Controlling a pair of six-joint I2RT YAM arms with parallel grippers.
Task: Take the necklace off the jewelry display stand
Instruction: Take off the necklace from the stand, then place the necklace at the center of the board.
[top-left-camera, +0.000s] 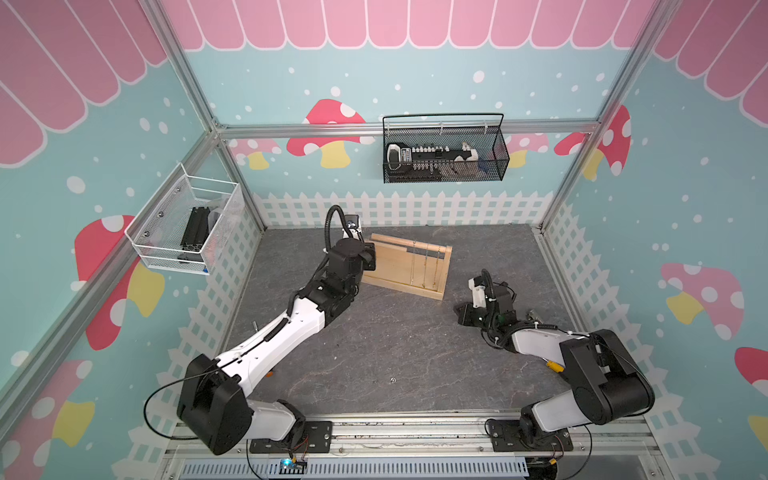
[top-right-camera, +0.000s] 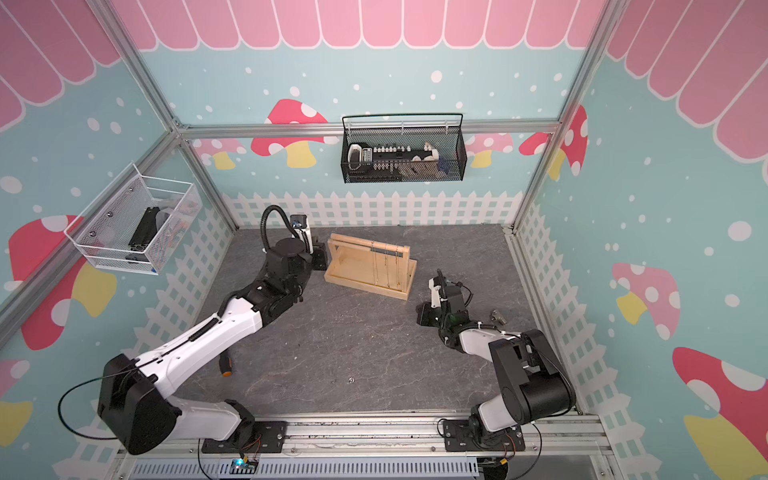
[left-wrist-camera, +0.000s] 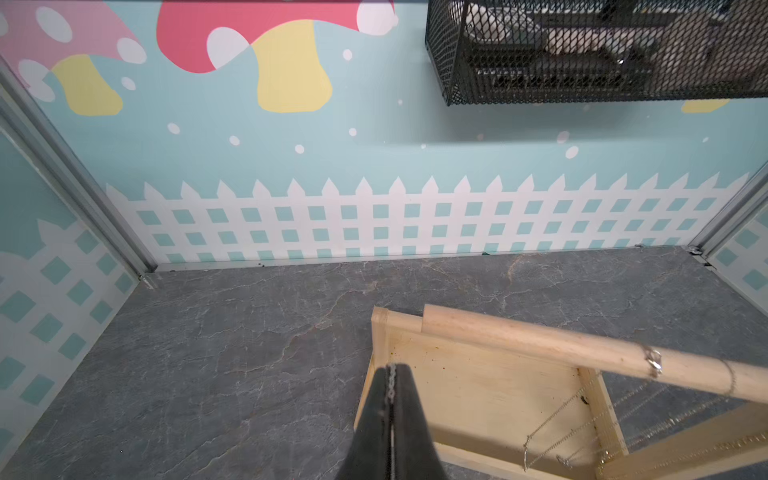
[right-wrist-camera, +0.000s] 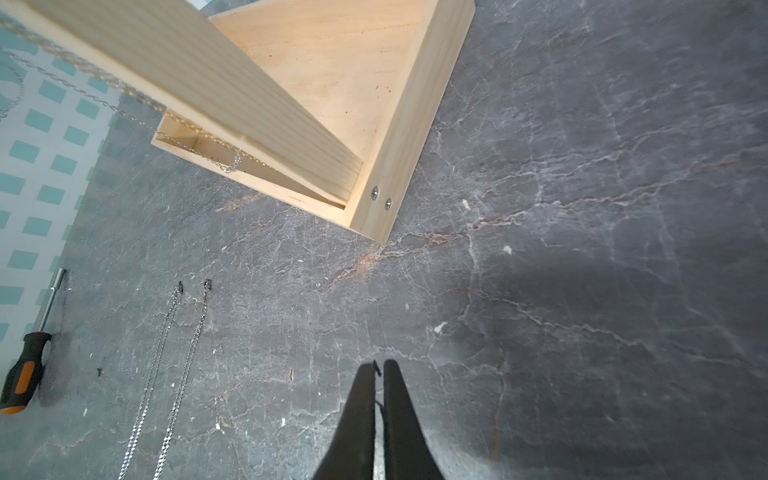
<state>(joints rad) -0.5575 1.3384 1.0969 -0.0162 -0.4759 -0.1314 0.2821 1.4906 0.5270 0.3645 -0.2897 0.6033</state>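
Surface: your grey veined worktop (top-left-camera: 395, 353).
Room: teal mushroom-print walls (top-left-camera: 415, 83).
Left gripper (left-wrist-camera: 391, 368): pinches thin silver necklace (left-wrist-camera: 390, 392).
Right gripper (right-wrist-camera: 379, 365): pressed together.

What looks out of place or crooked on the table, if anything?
A screwdriver with a black and orange handle lies on the table near a loose necklace; it is a tool, not jewelry. The jewelry display stand also sits turned at an angle to the back wall.
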